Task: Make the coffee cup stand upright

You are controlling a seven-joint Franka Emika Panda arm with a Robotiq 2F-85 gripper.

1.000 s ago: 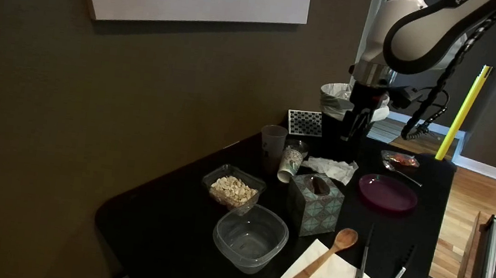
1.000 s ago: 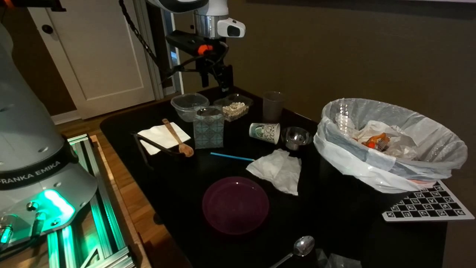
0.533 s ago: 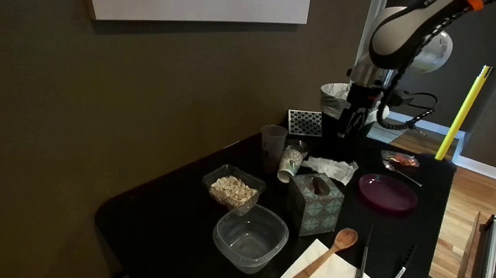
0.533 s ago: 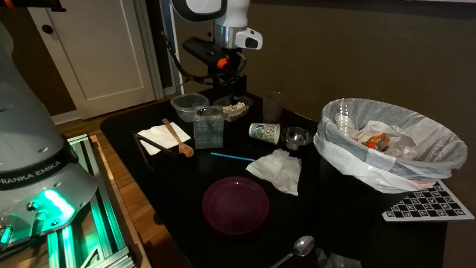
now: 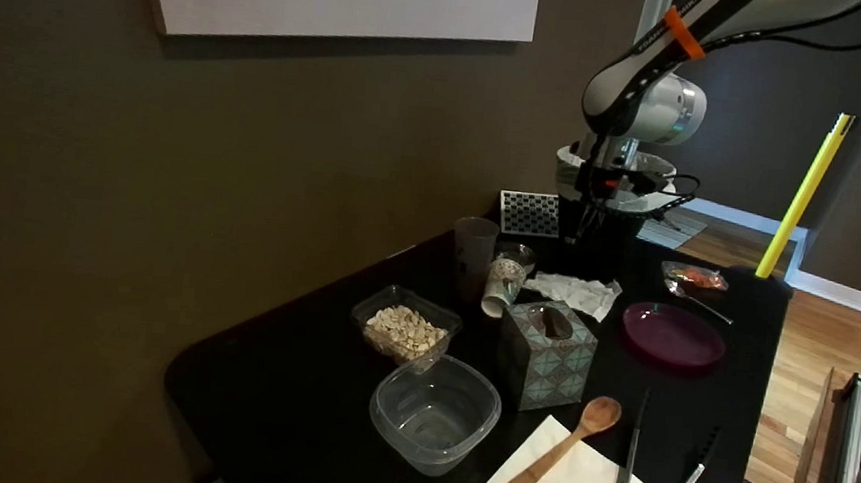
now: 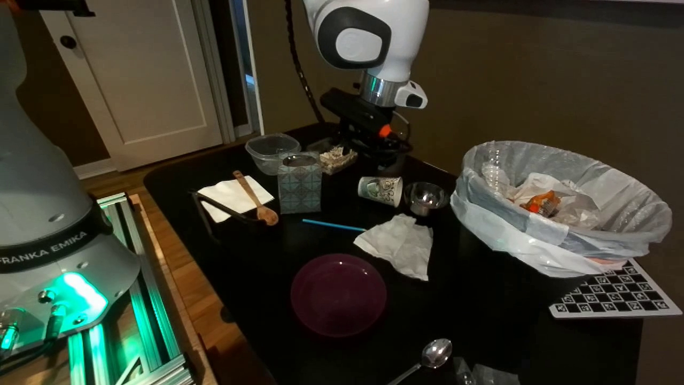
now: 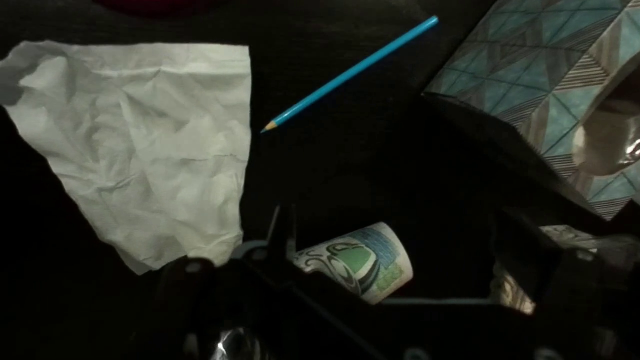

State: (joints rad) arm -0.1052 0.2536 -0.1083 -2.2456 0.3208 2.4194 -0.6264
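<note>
The coffee cup is a white paper cup with a green, blue and dark print. It lies on its side on the dark table in both exterior views [image 5: 503,285] [image 6: 380,191]. Its wider end points toward a small shiny bowl [image 6: 426,199]. In the wrist view the cup's base end [image 7: 362,262] shows between the fingers. One finger hides its rim end. My gripper [image 7: 395,227] is open, its fingers wide apart with nothing held. It hangs above the table, apart from the cup, in both exterior views [image 5: 576,237] [image 6: 382,158].
A grey tumbler [image 5: 473,258] stands close beside the cup. A tissue box [image 6: 300,184], a tub of oats [image 5: 403,331], a crumpled napkin [image 6: 398,246] and a blue pencil [image 6: 334,225] lie around it. A lined bin [image 6: 556,256] stands past the bowl.
My arm has moved across the table and lower, bringing the gripper from over the tubs toward the cup. The cup and other objects have not moved.
</note>
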